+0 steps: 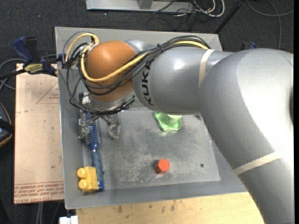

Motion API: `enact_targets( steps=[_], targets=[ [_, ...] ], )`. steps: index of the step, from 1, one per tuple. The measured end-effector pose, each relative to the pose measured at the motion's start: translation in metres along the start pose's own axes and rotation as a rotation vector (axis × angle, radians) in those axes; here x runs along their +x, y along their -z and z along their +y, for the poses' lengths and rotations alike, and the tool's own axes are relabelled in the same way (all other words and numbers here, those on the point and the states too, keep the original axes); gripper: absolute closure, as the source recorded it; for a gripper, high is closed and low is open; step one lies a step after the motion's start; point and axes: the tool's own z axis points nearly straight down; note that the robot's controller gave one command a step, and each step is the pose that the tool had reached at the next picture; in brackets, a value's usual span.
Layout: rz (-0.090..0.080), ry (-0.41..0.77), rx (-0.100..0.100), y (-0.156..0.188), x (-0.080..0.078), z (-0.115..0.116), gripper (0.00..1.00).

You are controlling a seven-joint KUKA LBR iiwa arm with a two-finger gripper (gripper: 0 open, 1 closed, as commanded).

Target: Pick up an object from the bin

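Note:
My gripper (pixel 99 127) hangs below the orange wrist cover over the bin's left side, its two fingers (pixel 113 129) spread apart and open. A blue brush (pixel 95 148) lies lengthwise on the bin floor. Its bristled head sits close by the left finger, roughly between the two fingers, and its handle runs toward the front. I cannot tell whether the fingers touch it. A yellow two-stud block (pixel 88 179) rests against the handle's front end in the front left corner.
A translucent green piece (pixel 168 122) lies mid-bin, half under the arm. A small red block (pixel 162 165) sits near the front middle. The big grey arm covers the bin's right and back.

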Motion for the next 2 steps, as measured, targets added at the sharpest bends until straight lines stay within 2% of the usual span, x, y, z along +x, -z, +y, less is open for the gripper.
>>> enact_targets(
  steps=[1, 2],
  targets=[
    [-0.002, -0.001, 0.009, 0.002, 0.001, -0.003, 1.0],
    [-0.002, -0.006, 0.007, 0.08, 0.0, -0.004, 1.0]
  ],
)
